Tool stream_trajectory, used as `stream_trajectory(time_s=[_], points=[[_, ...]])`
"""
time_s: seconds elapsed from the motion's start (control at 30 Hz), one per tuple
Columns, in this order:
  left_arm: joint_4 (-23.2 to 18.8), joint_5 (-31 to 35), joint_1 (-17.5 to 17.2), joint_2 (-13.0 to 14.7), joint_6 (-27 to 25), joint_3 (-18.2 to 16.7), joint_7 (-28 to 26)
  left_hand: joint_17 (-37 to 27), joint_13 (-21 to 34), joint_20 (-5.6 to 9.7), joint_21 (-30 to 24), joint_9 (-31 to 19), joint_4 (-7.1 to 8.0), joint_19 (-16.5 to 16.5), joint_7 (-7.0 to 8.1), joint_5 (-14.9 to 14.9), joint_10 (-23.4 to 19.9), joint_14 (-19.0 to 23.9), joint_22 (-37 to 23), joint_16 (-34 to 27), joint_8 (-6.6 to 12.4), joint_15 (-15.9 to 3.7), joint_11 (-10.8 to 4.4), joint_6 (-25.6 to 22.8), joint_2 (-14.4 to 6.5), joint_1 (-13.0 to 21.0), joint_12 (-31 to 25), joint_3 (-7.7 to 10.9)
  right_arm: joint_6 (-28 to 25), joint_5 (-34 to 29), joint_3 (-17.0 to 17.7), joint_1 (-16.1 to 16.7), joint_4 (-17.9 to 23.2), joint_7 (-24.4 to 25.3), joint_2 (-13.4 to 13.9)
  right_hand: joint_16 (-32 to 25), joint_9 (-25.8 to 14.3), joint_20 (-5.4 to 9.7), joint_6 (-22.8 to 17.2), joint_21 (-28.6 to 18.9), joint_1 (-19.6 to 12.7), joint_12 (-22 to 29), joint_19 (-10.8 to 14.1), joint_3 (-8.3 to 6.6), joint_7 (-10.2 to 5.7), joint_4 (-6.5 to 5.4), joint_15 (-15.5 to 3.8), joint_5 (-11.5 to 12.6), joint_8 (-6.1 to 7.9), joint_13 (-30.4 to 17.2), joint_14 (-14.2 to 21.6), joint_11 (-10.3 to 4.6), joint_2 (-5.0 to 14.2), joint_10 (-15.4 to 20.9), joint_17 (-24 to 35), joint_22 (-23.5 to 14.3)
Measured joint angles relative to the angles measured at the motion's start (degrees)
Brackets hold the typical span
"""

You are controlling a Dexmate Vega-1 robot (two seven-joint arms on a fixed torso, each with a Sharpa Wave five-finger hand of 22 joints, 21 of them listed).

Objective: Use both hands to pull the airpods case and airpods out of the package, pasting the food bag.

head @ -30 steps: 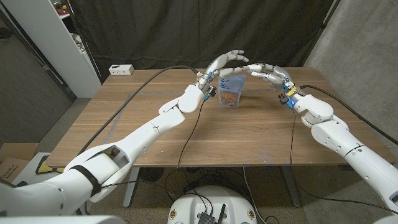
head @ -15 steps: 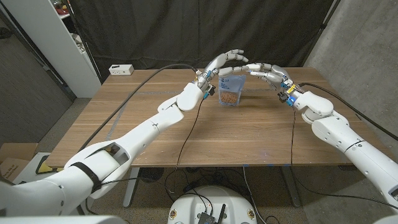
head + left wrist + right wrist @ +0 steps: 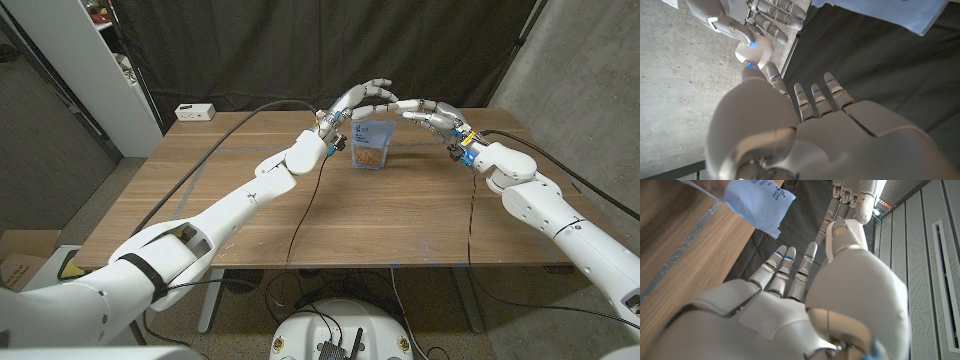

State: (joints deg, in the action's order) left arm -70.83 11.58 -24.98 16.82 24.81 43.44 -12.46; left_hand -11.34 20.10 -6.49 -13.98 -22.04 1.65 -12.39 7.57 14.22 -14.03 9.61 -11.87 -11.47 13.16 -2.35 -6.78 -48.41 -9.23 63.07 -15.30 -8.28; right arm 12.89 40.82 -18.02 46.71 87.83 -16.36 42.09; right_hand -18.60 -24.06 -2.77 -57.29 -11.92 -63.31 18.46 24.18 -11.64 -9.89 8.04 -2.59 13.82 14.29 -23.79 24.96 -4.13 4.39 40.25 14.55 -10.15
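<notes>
The food bag [image 3: 371, 146] stands upright toward the far middle of the wooden counter [image 3: 240, 215], pale blue at the top with brown contents showing through its lower front. Its blue top edge also shows in the right wrist view [image 3: 759, 203]. The left hand [image 3: 358, 101] hangs above the bag's top, coming from the bag's left side, fingers stretched out and apart, holding nothing. The right hand [image 3: 428, 113] reaches in from the other side at the same height, fingers likewise extended and spread, holding a small white object. The two sets of fingertips nearly meet over the bag; whether they touch cannot be told. A small white box [image 3: 195, 112] lies near the counter's far left corner.
</notes>
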Motion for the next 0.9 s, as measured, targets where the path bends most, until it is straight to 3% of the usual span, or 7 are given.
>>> stream_trajectory(time_s=[0.4, 0.5, 0.63, 0.9], points=[[1.1, 0.1, 0.8, -0.2, -1.1, 0.7, 0.2, -0.3, 0.3, -0.39, 0.0, 0.3, -0.41, -0.2, -0.15, 0.0, 0.4, 0.0, 0.0, 0.0, -0.37, 0.00, 0.44, 0.6, -1.1, 1.1, 0.0, 1.68, 0.0, 0.5, -0.2, -0.9, -0.6, -1.1, -0.4, 0.4, 0.5, 0.00, 0.0, 0.0, 0.5, 0.4, 0.0, 0.00, 0.00, 0.00, 0.04, 1.3, 0.00, -0.3, 0.8, -0.38, -0.97, 1.6, -0.2, 0.0], [1.8, 0.1, 1.2, -0.4, -1.1, 0.9, 0.4, -0.3, 0.3, -0.38, 0.0, 0.5, -0.38, -0.2, 0.06, 0.0, 0.9, -0.1, 0.0, 0.0, -1.46, 0.13, 0.88, 3.0, -1.5, 1.5, 0.0, 1.99, 0.0, 0.5, -0.3, -1.1, -0.6, -1.3, -0.5, 0.4, 0.5, 0.31, -0.3, 0.0, 0.7, 0.4, 0.3, 0.00, -0.33, 0.01, -0.20, 1.7, 0.00, -0.5, 1.0, -0.38, -1.45, 1.6, -0.2, 0.3], [2.5, 0.1, 1.5, -0.5, -0.7, 1.0, 0.7, -0.3, 0.3, -0.15, 0.0, 0.8, 0.50, -0.5, 0.39, -0.3, 0.9, -0.3, 0.0, 0.0, -2.07, 0.31, 0.95, 5.0, 0.1, -0.1, 0.0, 1.25, 0.0, 0.6, -0.4, -1.1, -0.6, -1.5, -0.6, 0.4, 0.7, 0.31, -2.7, 0.0, 0.9, 0.8, 0.3, 0.01, -2.73, 0.01, -0.27, 2.1, 0.00, -0.5, 1.1, -0.39, -2.16, 2.2, -0.2, 0.3], [3.5, -1.0, 1.9, -0.5, 1.2, 1.0, 1.2, -0.3, 0.5, 0.27, -0.2, 1.1, 1.43, -0.4, 1.02, -0.5, 0.9, -0.3, 0.0, 0.0, -2.07, 0.31, 0.95, 6.4, 1.9, -1.9, 0.0, -0.02, -0.4, 0.6, -0.6, -1.3, -0.8, -1.4, -0.8, 0.8, 0.7, 0.31, -2.8, 0.0, 1.5, 1.0, 0.3, 0.02, -2.77, 0.02, 0.03, 3.0, 0.00, -0.5, 1.4, -0.70, -2.76, 2.5, -0.2, 0.3]])
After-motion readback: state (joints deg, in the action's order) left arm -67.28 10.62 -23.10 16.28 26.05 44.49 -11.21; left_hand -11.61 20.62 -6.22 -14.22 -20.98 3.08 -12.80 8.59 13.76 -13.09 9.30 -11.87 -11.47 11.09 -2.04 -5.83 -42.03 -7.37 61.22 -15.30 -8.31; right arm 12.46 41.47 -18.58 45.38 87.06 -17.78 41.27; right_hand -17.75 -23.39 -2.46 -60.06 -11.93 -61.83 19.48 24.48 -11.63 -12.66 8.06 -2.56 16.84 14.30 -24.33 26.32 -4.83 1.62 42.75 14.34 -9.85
